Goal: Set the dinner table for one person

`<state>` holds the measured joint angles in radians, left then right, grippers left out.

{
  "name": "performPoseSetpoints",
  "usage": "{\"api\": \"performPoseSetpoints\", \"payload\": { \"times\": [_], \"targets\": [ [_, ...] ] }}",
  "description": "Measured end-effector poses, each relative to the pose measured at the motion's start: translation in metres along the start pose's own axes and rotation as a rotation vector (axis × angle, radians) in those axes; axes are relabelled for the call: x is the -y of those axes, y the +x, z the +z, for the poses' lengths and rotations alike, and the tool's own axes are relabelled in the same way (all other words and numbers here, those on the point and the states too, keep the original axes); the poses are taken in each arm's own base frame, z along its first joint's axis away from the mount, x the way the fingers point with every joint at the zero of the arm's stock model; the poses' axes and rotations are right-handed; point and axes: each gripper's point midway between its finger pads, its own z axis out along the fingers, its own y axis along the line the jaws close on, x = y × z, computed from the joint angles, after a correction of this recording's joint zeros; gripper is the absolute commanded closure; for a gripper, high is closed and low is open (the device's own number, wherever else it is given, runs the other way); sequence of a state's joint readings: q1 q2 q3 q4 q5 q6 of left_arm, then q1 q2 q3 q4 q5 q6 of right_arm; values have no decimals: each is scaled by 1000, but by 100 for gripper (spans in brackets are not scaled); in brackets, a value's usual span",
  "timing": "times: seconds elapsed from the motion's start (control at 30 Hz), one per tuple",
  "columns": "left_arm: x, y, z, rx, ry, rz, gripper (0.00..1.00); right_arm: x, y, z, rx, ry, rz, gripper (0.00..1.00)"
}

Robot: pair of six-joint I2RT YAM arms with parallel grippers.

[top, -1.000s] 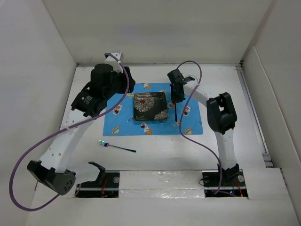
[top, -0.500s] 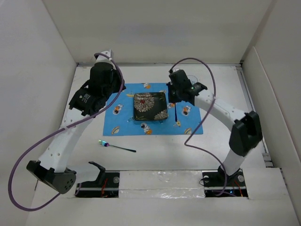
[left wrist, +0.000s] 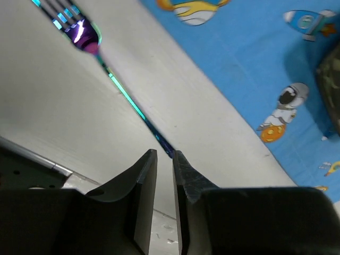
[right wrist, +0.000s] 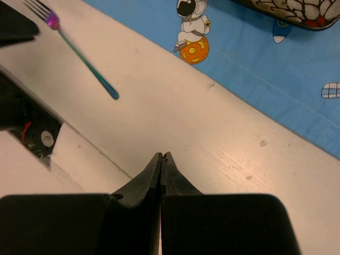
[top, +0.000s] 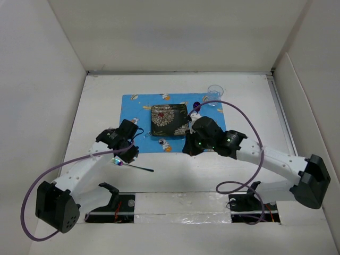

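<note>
The dinner table (top: 255, 122), a wide matte white surface walled by white panels, is seen filling the top view. A blue cartoon-print mat (top: 143, 106) is spread on it toward 12 o'clock from its middle, and a dark square plate with a floral pattern (top: 170, 119) is set at the mat's centre. A clear glass (top: 214, 91) is stood at 2 o'clock of the plate, by the mat's far right corner. An iridescent fork (top: 133, 166) is laid on the bare table at 7 o'clock of the plate, just off the mat's near edge, with its tines turned to 9 o'clock and its handle to 4 o'clock. The left gripper (top: 129, 154) is held low over the tine end of the fork. In the left wrist view its fingers (left wrist: 146, 175) are drawn almost together, with only a narrow slit left between them. The end of the fork (left wrist: 114, 82) handle is lined up with that slit, but whether it is touched cannot be told. The right gripper (top: 187, 150) is held over the mat's near edge at 5 o'clock of the plate. In the right wrist view its fingers (right wrist: 146, 178) are pressed flat against each other with nothing between them. There the fork (right wrist: 79, 53) is seen lying well apart at 10 o'clock, and an astronaut print (right wrist: 190, 16) is seen on the mat (right wrist: 249, 48) at 12 o'clock.
</note>
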<state>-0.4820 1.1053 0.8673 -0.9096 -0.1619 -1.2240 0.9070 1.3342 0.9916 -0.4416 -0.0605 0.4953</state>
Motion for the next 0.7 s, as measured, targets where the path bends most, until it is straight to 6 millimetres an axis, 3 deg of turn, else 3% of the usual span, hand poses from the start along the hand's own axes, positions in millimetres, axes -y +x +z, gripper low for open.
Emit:
{"api": "performPoseSetpoints", "payload": {
  "times": [0.13,0.27,0.37,0.6,0.7],
  "targets": [
    [-24,17,19,-38,-62,-127,81,-14,-10,-33,83,-74,0,100],
    [-41,29,45,-59,-165,-199,69,-25,-21,-60,155,-131,-8,100],
    [-53,36,60,-63,-225,-231,53,-29,-24,-73,178,-155,-13,100],
    [-51,34,75,-38,-277,-264,55,-28,-18,-90,182,-164,-32,100],
    [-44,32,78,-36,-281,-276,65,-24,-17,-95,182,-159,-38,100]
  ]
}}
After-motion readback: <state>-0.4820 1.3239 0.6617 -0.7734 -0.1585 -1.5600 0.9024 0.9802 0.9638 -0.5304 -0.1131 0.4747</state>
